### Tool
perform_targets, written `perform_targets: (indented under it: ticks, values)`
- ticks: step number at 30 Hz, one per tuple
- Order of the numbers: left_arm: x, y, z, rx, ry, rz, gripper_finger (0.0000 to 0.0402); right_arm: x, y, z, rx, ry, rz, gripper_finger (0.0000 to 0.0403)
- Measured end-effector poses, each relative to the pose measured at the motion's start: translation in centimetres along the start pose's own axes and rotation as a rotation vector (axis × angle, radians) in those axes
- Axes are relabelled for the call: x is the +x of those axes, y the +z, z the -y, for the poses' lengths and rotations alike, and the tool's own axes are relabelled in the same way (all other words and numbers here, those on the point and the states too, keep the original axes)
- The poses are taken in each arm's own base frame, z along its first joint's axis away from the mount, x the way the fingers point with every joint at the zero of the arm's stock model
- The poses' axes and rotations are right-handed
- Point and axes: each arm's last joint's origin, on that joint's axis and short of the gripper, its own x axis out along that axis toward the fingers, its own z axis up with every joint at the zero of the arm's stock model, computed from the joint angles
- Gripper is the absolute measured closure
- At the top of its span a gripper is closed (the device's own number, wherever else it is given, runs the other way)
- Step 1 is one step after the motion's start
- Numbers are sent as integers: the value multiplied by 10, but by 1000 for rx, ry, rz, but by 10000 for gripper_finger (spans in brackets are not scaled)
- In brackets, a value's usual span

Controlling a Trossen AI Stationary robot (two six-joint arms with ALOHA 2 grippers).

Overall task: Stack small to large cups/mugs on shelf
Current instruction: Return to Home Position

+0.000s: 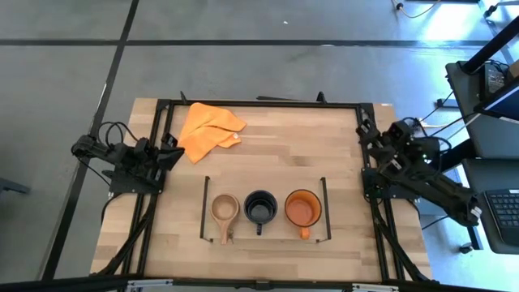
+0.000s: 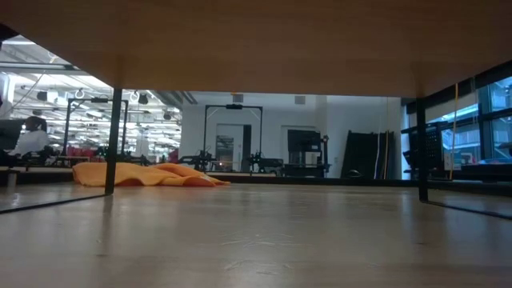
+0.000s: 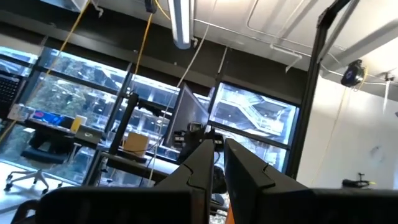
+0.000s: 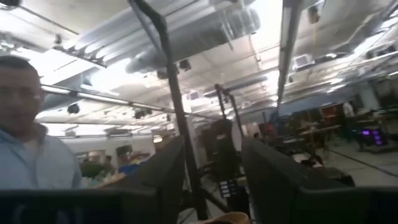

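All three cups sit in a row on the shelf [image 1: 264, 186], toward the worktop's [image 1: 276, 146] near edge. The tan wooden cup [image 1: 224, 208] is at the left-arm end, the black mug [image 1: 260, 208] in the middle, then the orange mug [image 1: 302, 208]. An orange cloth [image 1: 208, 130] lies by the far left corner. The left claw [image 3: 216, 171] sits at the left edge, narrow and empty. The right claw [image 4: 211, 180] is at the right edge, partly open and empty.

Robotics lab: concrete floor [image 1: 65, 73], exposed ceiling ducts [image 4: 205, 34], test frames [image 2: 233, 136], workstation keyboard [image 1: 504, 207].
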Motion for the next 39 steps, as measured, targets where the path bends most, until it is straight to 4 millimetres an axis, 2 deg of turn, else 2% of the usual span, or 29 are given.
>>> perform_targets:
  ticks: [7,17,31,39]
  values:
    - [0,-2,-1,-21,22,-14,370,-17,-25,7,35,-72,44,242]
    - [0,-5,-3,-26,83,-39,370,-25,-43,15,84,-108,-5,242]
    - [-2,-17,-4,-35,105,-150,370,-34,-66,28,112,-166,-88,242]
    - [-5,-29,-9,-35,189,-252,370,-37,-78,36,148,-247,-176,242]
